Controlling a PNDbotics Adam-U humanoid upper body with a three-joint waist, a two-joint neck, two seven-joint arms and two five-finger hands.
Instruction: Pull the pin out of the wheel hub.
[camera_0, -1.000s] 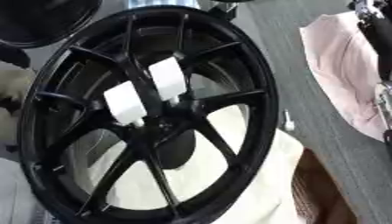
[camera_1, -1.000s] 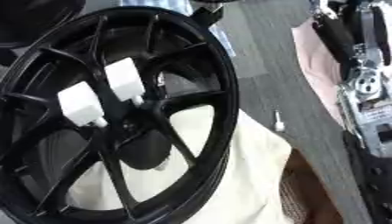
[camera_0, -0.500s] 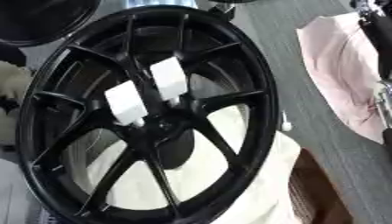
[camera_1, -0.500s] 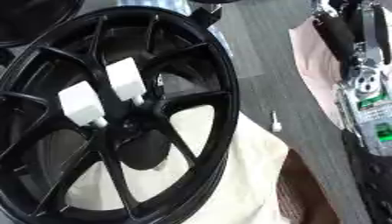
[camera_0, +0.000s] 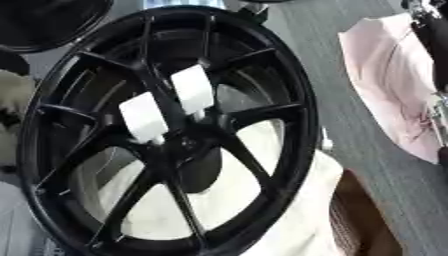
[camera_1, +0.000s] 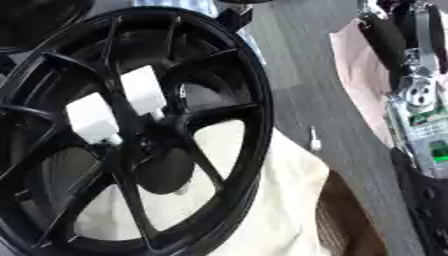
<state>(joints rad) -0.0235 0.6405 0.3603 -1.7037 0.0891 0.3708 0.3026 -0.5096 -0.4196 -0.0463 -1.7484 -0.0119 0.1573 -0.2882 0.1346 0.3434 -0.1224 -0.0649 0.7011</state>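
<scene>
A large black wheel rim (camera_0: 175, 135) leans tilted across most of both views, its spokes meeting at the hub (camera_0: 179, 142). Two white block-shaped pins (camera_0: 192, 90) (camera_0: 143, 117) stick out side by side just above the hub. My right forearm (camera_1: 424, 125), silver-jointed with a green label, runs up the right edge of the right eye view. Its black hand (camera_1: 389, 35) shows at the top right over the pink cloth, well apart from the wheel. My left hand shows in no view.
A cream cloth (camera_0: 297, 210) lies under the wheel's lower right. A pink cloth (camera_0: 385, 85) lies on the grey floor at the right. A small white piece (camera_1: 313, 142) lies between them. A brown box (camera_0: 367, 220) is at the lower right, another black rim (camera_0: 44, 20) at the top left.
The whole picture is framed as before, so the camera has not moved. The wheel, the white pins and my right arm stand as before.
</scene>
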